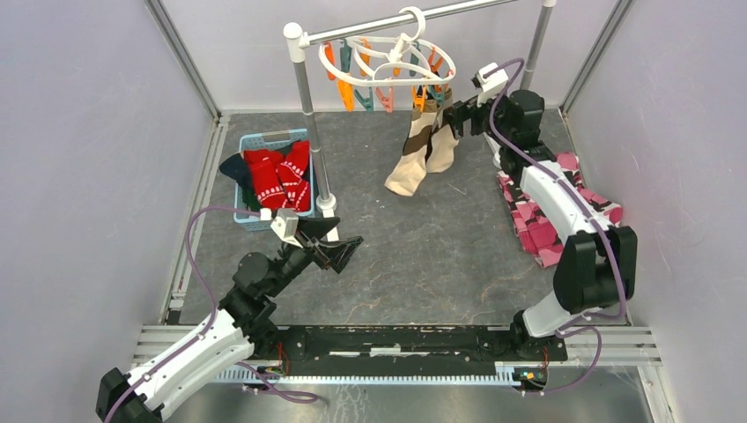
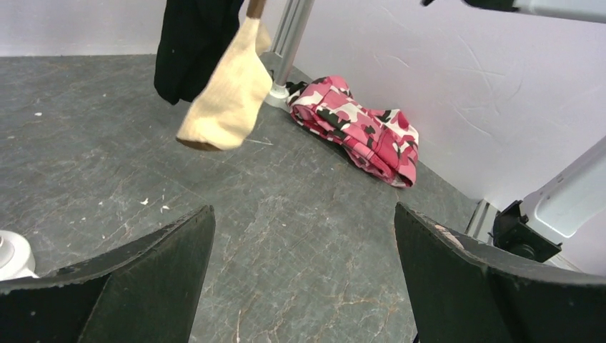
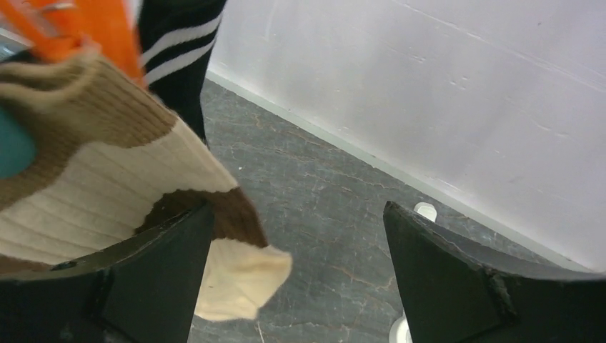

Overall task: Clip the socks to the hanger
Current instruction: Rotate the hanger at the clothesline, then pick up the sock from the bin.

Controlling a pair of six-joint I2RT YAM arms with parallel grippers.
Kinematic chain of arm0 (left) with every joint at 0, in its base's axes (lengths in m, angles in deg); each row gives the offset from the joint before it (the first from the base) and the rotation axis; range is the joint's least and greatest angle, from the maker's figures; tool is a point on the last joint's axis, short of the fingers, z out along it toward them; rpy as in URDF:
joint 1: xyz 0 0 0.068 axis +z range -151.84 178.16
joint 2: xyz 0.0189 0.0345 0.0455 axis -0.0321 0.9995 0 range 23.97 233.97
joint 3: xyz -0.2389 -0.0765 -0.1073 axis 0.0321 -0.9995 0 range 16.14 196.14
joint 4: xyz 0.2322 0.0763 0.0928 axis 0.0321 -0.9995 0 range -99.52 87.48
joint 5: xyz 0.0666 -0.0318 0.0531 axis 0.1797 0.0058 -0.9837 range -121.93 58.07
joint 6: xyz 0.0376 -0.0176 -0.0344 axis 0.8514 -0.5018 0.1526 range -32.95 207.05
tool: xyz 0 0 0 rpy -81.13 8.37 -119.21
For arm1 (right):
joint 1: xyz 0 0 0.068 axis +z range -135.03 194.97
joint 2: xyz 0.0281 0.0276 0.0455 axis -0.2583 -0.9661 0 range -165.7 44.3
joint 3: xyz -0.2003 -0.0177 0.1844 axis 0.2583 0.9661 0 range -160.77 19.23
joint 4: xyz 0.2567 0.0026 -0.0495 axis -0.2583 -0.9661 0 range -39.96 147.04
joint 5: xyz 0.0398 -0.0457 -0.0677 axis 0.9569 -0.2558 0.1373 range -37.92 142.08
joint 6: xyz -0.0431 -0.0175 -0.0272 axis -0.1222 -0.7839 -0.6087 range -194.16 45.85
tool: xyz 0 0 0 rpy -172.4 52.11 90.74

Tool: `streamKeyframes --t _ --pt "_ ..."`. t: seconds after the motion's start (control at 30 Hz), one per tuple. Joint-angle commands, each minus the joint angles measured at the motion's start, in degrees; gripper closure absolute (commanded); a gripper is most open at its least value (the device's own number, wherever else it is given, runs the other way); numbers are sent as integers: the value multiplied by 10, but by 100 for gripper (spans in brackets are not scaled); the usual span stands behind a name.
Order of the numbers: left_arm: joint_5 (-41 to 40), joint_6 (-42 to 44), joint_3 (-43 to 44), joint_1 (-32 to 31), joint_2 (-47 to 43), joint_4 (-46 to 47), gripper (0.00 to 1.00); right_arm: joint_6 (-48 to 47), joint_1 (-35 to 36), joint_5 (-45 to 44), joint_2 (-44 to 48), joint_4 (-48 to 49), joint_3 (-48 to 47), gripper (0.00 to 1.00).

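Hanging from the hanger (image 1: pixel 392 62) at the back, at least 2 beige-and-brown socks (image 1: pixel 423 150) are clipped, and the red socks (image 1: pixel 277 176) lie in the blue basket (image 1: pixel 264 139). My right gripper (image 1: pixel 458 115) stands just beside the clipped socks, jaws wide apart and empty. My left gripper (image 1: pixel 339 251), also wide and empty, hovers near the basket. I judge the next move is for the left jaws: fetch 1 red sock.

A robotics lab test cell: plain white panel walls (image 1: pixel 88 132), aluminium frame posts (image 1: pixel 182 57), a metal mounting rail (image 1: pixel 634 339) at the table's edge.
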Motion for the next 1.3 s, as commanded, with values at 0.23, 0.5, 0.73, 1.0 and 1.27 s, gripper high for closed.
streamKeyframes --t 0.23,0.5,0.73,1.0,1.27 --pt "-46 27 55 -2 -5 -89 1 -14 -31 62 143 -30 78 2" --pt "-121 37 102 -1 38 -170 1 -78 -50 203 245 -113 149 2" --pt "-98 10 126 97 74 -162 0 -215 -50 369 340 -267 222 2" --pt "98 -106 138 336 159 -68 9 -260 -68 450 356 -280 289 2" --pt "44 -113 189 428 271 -40 20 -292 -69 457 329 -330 270 2"
